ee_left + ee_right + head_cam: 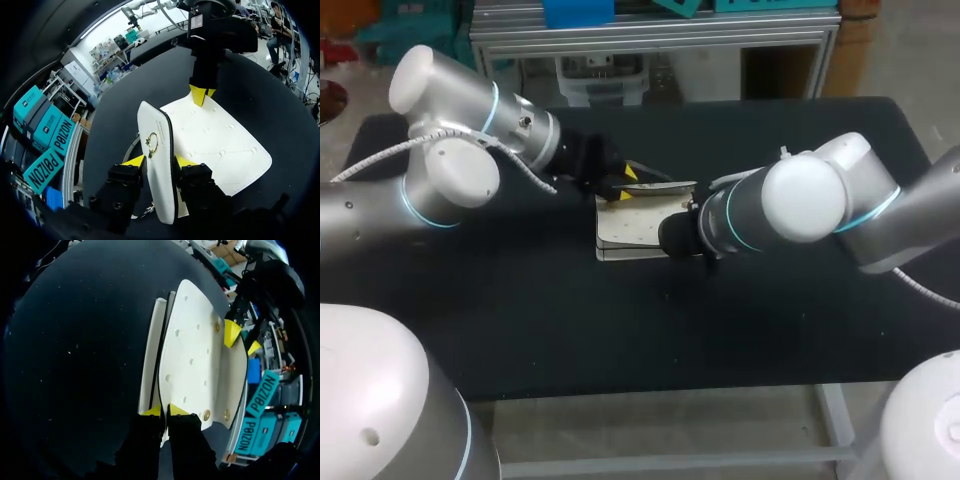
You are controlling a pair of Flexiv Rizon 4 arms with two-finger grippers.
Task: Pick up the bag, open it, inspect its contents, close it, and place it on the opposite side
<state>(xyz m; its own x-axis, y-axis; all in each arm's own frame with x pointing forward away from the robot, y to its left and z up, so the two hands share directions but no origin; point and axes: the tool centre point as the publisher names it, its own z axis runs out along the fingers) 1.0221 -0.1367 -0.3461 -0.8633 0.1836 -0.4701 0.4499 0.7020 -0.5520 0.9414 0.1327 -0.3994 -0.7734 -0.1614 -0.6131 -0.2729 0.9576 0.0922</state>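
White bag [638,238] flat on the black table [520,320], stretched between the two grippers. Left gripper [159,161] clamped on the raised flap [156,120], one yellow fingertip [133,161] pressed to each face. Flap standing on edge between them, dark-trimmed, with a gold ring clasp [152,144] just ahead of the tips. Lower end of the flap in plain view between the black finger housings.

Right gripper [164,411] pinched almost together on the bag's near edge, a thin white panel caught between its tips. Rest of the bag running ahead of it to the left gripper at the far end.

In the head view, right gripper's tips not visible at all: buried under the wrist of the right arm [790,205], at the bag's right edge.

Inside of the bag hidden in every view; only a dark slit between two white layers, just beside the right gripper. Small studs [191,361] dotted over the panel, gold rivets [216,326] near its corners. Any marking on the clasp too small to read.
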